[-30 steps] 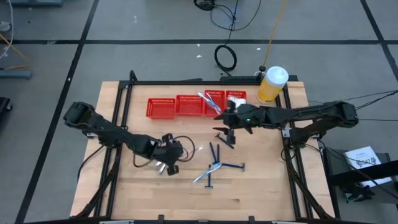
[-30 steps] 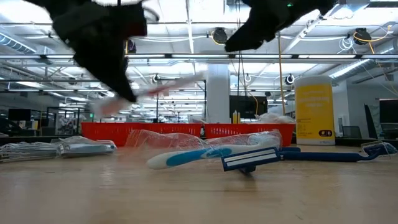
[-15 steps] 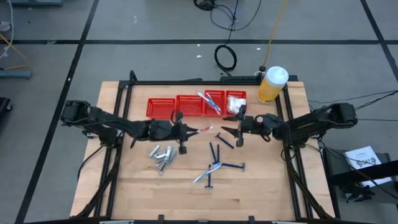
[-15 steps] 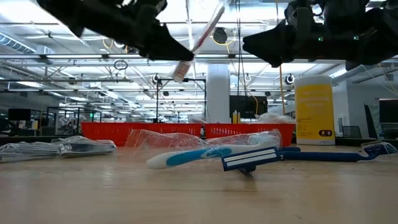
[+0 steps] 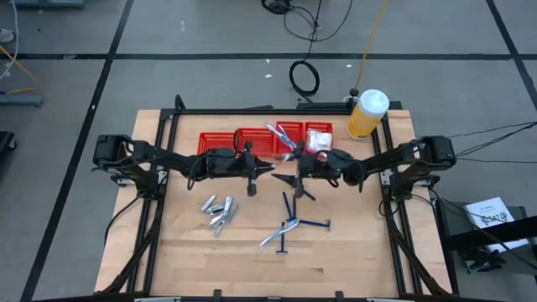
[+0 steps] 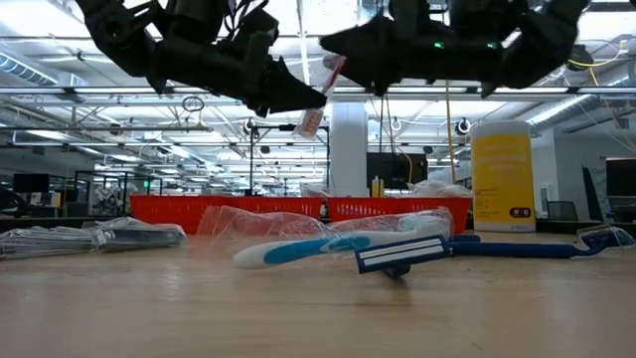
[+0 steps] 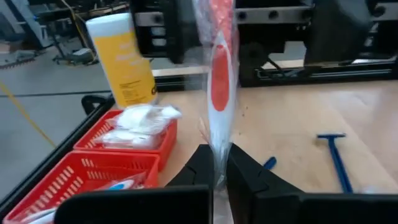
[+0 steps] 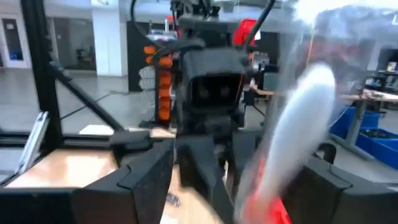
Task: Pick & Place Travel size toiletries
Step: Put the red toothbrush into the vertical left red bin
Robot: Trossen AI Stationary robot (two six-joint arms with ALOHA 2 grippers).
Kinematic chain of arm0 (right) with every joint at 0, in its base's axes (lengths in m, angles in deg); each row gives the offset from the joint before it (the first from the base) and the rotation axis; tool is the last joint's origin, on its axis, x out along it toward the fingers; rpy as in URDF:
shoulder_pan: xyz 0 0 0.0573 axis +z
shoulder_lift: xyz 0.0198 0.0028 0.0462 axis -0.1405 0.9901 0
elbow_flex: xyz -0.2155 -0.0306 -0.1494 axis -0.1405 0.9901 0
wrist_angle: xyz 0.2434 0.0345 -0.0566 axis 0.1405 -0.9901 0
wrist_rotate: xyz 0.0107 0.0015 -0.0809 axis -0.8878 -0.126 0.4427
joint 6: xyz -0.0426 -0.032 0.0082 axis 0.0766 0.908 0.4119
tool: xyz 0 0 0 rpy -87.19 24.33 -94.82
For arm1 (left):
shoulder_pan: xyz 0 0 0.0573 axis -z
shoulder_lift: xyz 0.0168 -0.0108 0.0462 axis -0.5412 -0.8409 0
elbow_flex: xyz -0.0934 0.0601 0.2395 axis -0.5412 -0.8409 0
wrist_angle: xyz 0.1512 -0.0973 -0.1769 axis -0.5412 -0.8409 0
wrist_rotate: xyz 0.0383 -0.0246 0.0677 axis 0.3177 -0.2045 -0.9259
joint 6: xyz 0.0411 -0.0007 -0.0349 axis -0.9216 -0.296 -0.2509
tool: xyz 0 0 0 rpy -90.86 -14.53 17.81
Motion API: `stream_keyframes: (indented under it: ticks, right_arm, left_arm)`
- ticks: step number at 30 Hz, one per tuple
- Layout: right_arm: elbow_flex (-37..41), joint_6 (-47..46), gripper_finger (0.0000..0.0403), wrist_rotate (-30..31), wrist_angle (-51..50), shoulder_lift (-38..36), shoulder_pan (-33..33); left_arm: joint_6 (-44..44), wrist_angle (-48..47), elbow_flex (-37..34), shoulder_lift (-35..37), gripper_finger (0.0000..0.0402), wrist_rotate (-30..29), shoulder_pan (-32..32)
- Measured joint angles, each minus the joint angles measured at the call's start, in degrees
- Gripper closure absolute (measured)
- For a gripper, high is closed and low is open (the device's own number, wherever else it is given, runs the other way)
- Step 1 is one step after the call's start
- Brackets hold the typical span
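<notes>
On the near half of the table [image 5: 352, 260], razors [image 5: 292, 220] lie scattered with the silver tubes [image 5: 216, 210] to their left, none of them sorted yet. Above them, over mid-table, the two arms meet nose to nose in what looks like a handover. The left gripper [image 5: 267, 167] is clamped on one end of a red-and-white toothbrush [image 7: 219, 99] in a clear wrapper, holding it tilted steeply upward so its free end leans toward the other arm. The right gripper [image 5: 295, 165] faces it with fingers spread wide, the free end of the toothbrush reaching in between them but not yet gripped, judging by the right wrist view. Both arms stretch inward from their bases at the table's side edges, forearms low and roughly level, wrists in line with each other. Passing the toothbrush across would suit the layout, since the baskets [image 5: 229, 144] already holding toiletries sit on the right arm's side. That row of red baskets lies just beyond the grippers, one holding a toothbrush, the rightmost white packets [image 5: 318, 135]. Farthest back, at the table's corner, stands the yellow bottle [image 5: 367, 114].
</notes>
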Motion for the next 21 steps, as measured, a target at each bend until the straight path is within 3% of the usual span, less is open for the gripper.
stream_keyframes:
  ticks: [3, 6, 15, 21]
  right_arm:
    - [-0.4, 0.2, 0.0159, 0.1, -1.2, 0.8, -0.4]
    - [-0.4, 0.4, 0.0194, 0.2, -2.6, 1.3, -0.9]
    - [-0.4, 1.4, 0.0372, 0.1, -5.1, 1.2, -1.6]
    - [-0.4, 1.6, 0.0372, 2.8, -4.8, 1.2, -1.6]
  left_arm:
    - [-0.4, 1.1, 0.1, 0.1, 0.0393, 0.2, 0.3]
    - [-0.3, 0.9, 0.1, 0.1, 0.0396, 0.1, 0.3]
    - [-0.3, 1.1, 0.1, 0.1, 0.0396, 0.2, 0.3]
    - [5.0, 0.9, 0.1, 0.1, 0.0357, -0.7, 0.3]
